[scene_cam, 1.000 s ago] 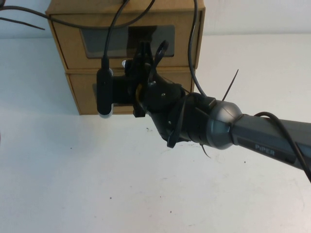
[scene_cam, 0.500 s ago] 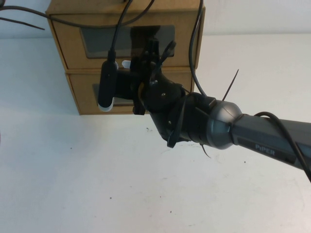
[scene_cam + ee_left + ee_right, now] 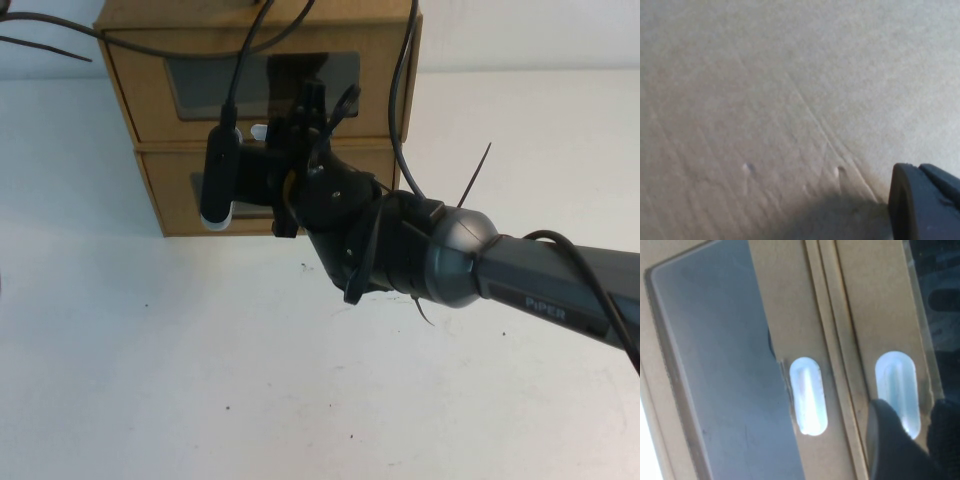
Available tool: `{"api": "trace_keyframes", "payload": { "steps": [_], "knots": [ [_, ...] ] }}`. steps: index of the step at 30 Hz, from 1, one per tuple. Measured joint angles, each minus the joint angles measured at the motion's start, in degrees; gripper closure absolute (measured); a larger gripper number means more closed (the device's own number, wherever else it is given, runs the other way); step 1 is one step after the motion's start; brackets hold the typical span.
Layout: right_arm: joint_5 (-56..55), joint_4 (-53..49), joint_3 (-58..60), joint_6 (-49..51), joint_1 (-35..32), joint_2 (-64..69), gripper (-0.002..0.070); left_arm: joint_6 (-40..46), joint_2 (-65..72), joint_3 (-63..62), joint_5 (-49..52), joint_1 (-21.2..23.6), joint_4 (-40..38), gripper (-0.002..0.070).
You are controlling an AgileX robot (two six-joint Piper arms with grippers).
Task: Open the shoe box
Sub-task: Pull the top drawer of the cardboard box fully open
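**Right end effector at the pull tabs of two stacked shoe boxes**

Two cardboard boxes stand stacked at the far side of the surface (image 3: 200, 380), left of centre. The upper shoe box (image 3: 150, 100) sits squarely on the lower shoe box (image 3: 170, 205). Each has a window in its front face. The right wrist view shows two pale oval pull tabs, one (image 3: 808, 395) on each side of the seam between the boxes, the other (image 3: 896, 390) beside a darker window.

The right end effector (image 3: 318, 100) is up against the box fronts near that seam, its arm reaching in from the right. Its dark fingers (image 3: 890, 440) stand apart, open, at the end of the second tab. One overlaps the tab's tip, and no firm pinch can be seen.

The left end effector (image 3: 925, 200) shows only in its own wrist view, very close to a plain cardboard face. Whether it is open or closed cannot be told.

Black cables (image 3: 150, 45) trail across the upper box.
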Motion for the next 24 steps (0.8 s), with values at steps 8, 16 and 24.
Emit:
{"api": "trace_keyframes", "payload": {
  "steps": [8, 16, 24],
  "knots": [
    [-1.42, 0.00, 0.00, 0.00, 0.00, 0.00, 0.0504, 0.00, 0.22, 0.00, 0.00, 0.00, -1.43, 0.0680],
    [-2.13, 0.00, 0.00, 0.00, -0.23, 0.08, 0.0504, 0.00, 0.22, 0.00, -0.02, 0.04, -1.67, 0.0680],
    [-2.40, -0.44, -0.10, 0.00, -1.19, 1.08, 0.0503, 0.00, 0.22, 0.00, -0.13, 0.04, -1.67, 0.0680]
  ]
}}
